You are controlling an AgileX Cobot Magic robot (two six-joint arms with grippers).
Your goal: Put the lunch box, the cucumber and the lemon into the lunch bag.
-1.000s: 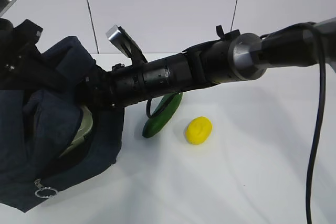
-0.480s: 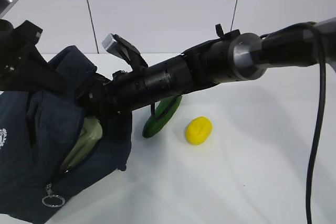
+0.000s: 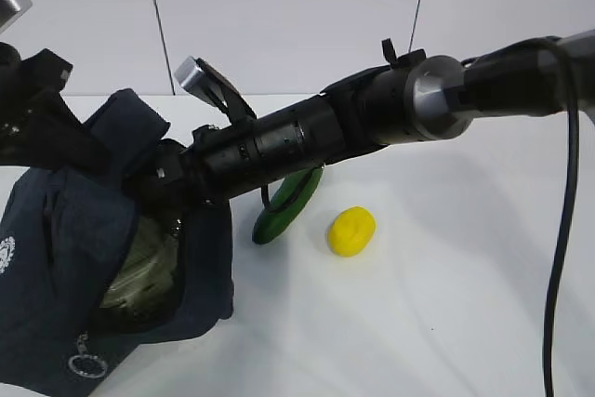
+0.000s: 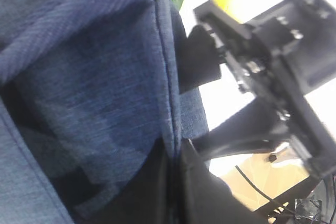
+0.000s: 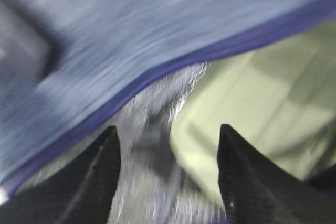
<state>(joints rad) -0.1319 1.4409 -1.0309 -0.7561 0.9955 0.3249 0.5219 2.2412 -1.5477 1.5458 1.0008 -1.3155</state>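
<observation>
Far left, exterior view: left gripper (image 3: 37, 104) clamped shut on the lunch bag (image 3: 65, 230) rim, lifting the fabric to hold the mouth open. Left wrist view confirms: navy cloth pinched between closed jaws, nothing else held.

Inside the bag mouth: lunch box (image 3: 144, 271) visible, clear glass, sage-green lid side showing in the right wrist view (image 5: 247, 108). Lying in the bag, tilted, not on the table. Zipper ring pull (image 3: 85, 366) hanging at the bag's lower front; bag unzipped.

Middle: right gripper (image 5: 168, 171) reaching into the bag opening, jaws standing apart, empty gap between the two black fingers (image 5: 102, 182), box just ahead and not gripped. Looks like release just done, judged from the spread jaws.

Right of bag: cucumber (image 3: 284, 211) on the table (image 3: 446, 304), partly hidden behind the right arm, near the bag edge. Further right: lemon (image 3: 351, 231) on the table, just beside the cucumber, apart from it.

Progress estimate: one of three items in. Left to do: cucumber, then lemon. Bag mouth needs to remain held open for both.
</observation>
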